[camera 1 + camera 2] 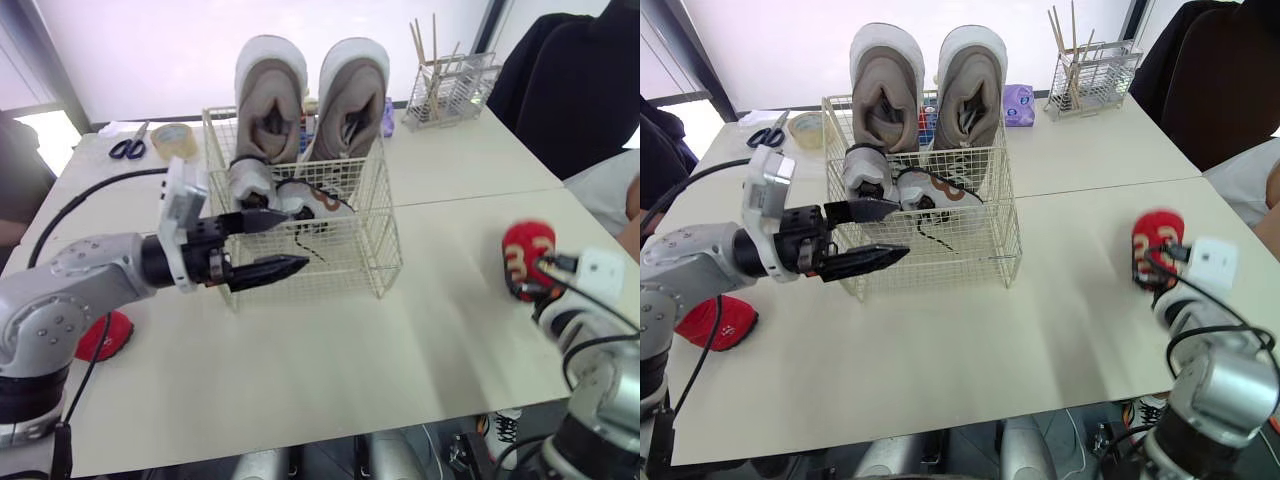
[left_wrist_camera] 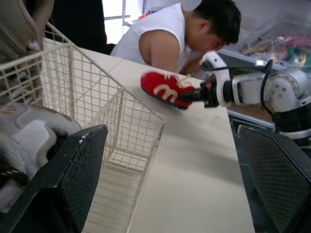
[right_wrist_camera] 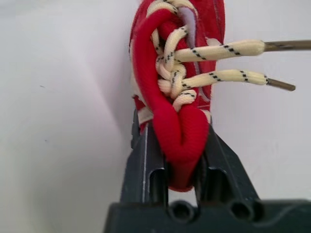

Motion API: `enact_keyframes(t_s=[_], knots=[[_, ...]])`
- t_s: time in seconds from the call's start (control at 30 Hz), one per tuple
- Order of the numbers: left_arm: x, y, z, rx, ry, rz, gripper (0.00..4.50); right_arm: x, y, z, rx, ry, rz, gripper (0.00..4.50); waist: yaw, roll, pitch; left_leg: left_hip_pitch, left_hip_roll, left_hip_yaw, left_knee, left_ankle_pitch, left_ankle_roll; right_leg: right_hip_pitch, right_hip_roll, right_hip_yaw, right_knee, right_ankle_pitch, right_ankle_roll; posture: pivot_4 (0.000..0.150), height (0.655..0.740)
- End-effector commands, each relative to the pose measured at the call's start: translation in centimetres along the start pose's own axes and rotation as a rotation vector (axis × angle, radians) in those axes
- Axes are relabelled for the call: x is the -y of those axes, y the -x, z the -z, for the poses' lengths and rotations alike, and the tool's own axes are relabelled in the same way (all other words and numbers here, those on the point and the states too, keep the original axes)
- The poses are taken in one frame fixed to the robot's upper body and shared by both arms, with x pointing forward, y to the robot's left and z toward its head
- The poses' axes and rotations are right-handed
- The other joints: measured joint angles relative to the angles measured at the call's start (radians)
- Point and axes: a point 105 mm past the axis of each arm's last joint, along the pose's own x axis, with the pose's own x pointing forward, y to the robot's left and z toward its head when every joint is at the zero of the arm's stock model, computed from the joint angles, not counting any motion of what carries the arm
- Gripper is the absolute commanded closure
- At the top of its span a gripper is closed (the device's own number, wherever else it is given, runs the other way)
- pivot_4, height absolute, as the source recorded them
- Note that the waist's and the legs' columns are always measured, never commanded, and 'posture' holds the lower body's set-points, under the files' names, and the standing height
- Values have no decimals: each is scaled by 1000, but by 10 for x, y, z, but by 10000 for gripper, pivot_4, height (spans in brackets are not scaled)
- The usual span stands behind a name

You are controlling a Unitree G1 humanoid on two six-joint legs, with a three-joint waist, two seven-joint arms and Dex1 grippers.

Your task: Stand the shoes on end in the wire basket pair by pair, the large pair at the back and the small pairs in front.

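Now left end effector (image 1: 296, 243) spread beside wire basket (image 1: 383, 252); right end effector (image 3: 178, 133) pinching red shoe (image 1: 526, 256); scissors (image 1: 128, 147) behind.

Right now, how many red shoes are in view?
2. One red shoe is clamped in the right gripper at the table's right side; the other red shoe lies near its left edge. The wire basket could hide more.
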Motion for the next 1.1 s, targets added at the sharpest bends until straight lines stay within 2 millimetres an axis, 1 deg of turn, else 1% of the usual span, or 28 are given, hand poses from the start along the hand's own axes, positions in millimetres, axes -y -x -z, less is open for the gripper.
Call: enact_keyframes(t_s=[0.03,0.07,0.13,0.17,0.27,0.37,0.4,0.47,0.5,0.6,0.67,0.87,0.97,1.1], knots=[[-8,4,-21,56,-38,-19,0,-21,5,-82,323,202,-215,43684,-2,0,0,0,0,0,0,0,0,0,0,0,0,0,0,1500,7400],[-11,5,-25,69,-36,-21,0,-26,7,-99,383,255,-265,43684,-2,0,0,0,0,0,0,0,0,0,0,0,0,0,1,1500,7400],[-17,7,-38,103,-24,-20,0,-48,22,-141,577,522,-427,43684,-3,-1,1,0,0,0,0,0,0,0,1,0,0,1,4,1500,7400],[-19,8,-43,111,-17,-14,0,-59,29,-153,645,645,-495,43684,-4,-1,1,0,1,0,-1,0,1,0,1,0,0,1,4,1500,7400],[-23,12,-52,120,7,6,0,-78,37,-168,755,863,-608,43684,-12,-3,1,0,1,0,-1,-1,1,1,1,0,-1,0,6,1500,7400],[-28,20,-63,122,35,22,0,-99,50,-189,898,1170,-699,43684,-22,-3,3,0,1,1,0,-1,2,1,0,0,-1,0,6,1500,7400],[-29,23,-65,114,41,26,0,-105,54,-193,941,1232,-728,43684,-23,-3,4,0,1,2,1,-1,2,1,0,0,-1,0,6,1500,7400],[-32,27,-66,94,49,26,0,-121,60,-196,1014,1328,-793,43684,-25,-3,5,0,1,2,0,-1,2,1,0,0,-1,0,6,1500,7400],[-33,28,-66,79,45,27,0,-129,63,-193,1039,1355,-838,43684,-25,-3,5,0,1,2,0,-1,2,0,0,0,-1,0,6,1500,7400],[-30,28,-68,52,28,47,0,-150,70,-179,1089,1404,-984,43684,-24,-5,6,0,1,1,-1,1,-3,0,0,0,-1,0,7,1500,7400],[-28,27,-70,48,16,56,0,-160,72,-173,1122,1416,-1037,43684,-23,-5,7,0,1,1,0,1,-3,0,-1,0,-1,0,7,1500,7400],[-24,20,-74,54,5,85,0,-177,75,-166,1193,1430,-1107,43684,-16,-6,7,-1,0,0,0,2,-4,-1,-3,0,-1,0,6,1500,7400],[-19,13,-70,36,5,114,0,-188,78,-167,1239,1425,-1122,43684,-20,-6,7,-1,0,0,0,2,-5,-1,-3,0,0,0,6,1500,7400],[-19,8,-64,24,7,123,0,-193,80,-168,1263,1420,-1129,43684,-21,-6,7,-1,0,0,0,2,-6,-2,-2,0,0,0,6,1500,7400]])
